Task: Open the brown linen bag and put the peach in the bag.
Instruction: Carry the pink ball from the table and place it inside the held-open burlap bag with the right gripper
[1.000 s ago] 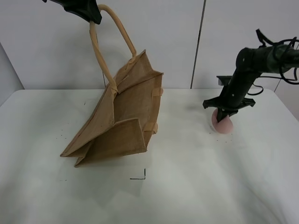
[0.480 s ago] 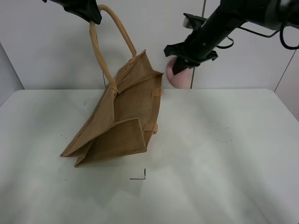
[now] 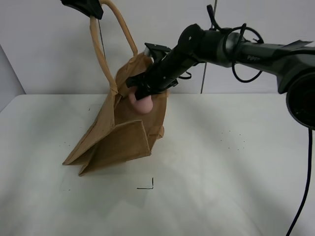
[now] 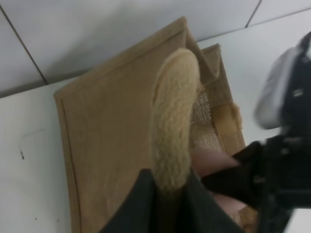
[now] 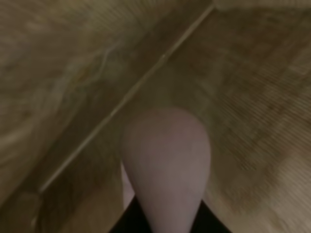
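The brown linen bag (image 3: 123, 132) stands tilted on the white table, its mouth held open. My left gripper (image 3: 87, 7) is shut on one rolled handle (image 4: 174, 116) and holds it up at the top left. My right gripper (image 3: 142, 96) has reached across into the bag's mouth and is shut on the pink peach (image 3: 142, 104). In the right wrist view the peach (image 5: 166, 165) sits between my fingers with the bag's woven inside all around it. In the left wrist view the peach (image 4: 211, 162) shows inside the open mouth.
The white table (image 3: 226, 167) stretches around the bag, with a small black corner mark (image 3: 147, 186) in front of it. A grey wall with a vertical seam stands behind.
My right gripper lifted the peach from the table at the right, carried it up and left, and now holds it in the bag's mouth. The left gripper has kept the handle raised.
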Controlling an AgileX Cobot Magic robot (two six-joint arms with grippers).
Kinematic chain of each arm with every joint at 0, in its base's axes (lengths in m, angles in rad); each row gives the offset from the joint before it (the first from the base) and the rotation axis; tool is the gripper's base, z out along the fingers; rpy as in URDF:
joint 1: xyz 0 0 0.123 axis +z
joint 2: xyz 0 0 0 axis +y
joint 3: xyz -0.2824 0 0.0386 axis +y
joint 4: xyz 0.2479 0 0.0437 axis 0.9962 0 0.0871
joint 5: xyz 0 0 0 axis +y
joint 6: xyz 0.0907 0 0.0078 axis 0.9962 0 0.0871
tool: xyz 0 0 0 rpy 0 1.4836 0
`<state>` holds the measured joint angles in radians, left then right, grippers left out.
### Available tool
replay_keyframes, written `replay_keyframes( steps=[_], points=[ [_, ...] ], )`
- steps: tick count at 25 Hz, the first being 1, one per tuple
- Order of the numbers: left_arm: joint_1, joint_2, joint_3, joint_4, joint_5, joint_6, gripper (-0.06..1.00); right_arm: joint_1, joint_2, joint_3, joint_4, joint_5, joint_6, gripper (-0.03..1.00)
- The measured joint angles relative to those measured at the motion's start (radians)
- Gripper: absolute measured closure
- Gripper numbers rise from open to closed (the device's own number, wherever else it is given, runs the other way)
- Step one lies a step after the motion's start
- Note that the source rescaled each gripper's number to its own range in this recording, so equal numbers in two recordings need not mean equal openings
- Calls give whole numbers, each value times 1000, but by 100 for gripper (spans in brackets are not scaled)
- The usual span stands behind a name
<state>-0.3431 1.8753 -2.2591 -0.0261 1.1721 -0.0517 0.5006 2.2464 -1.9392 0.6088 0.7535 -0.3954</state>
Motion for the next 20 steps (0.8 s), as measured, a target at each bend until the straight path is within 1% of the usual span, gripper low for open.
replay_keyframes(
  steps=[5,7,11,12,13,14,17,18,19,20],
  points=[
    [0,-3,0,0,0,0,94,14,56,0,127,-87,-82,97],
    [0,-3,0,0,0,0,94,25,69,0,141,-100,-112,97],
    [0,-3,0,0,0,0,94,47,85,0,139,-127,-152,97],
    [0,-3,0,0,0,0,94,48,88,0,136,-135,-157,94],
    [0,-3,0,0,0,0,94,49,91,0,136,-140,-159,89],
    [0,-3,0,0,0,0,94,49,94,0,134,-142,-160,78],
    [0,-3,0,0,0,0,94,49,96,0,114,-142,-162,24],
    [0,-3,0,0,0,0,94,49,96,-3,103,-139,-162,13],
    [0,-3,0,0,0,0,94,49,96,-11,85,-130,-153,6],
    [0,-3,0,0,0,0,94,49,96,-25,63,-111,-136,3]
  ],
)
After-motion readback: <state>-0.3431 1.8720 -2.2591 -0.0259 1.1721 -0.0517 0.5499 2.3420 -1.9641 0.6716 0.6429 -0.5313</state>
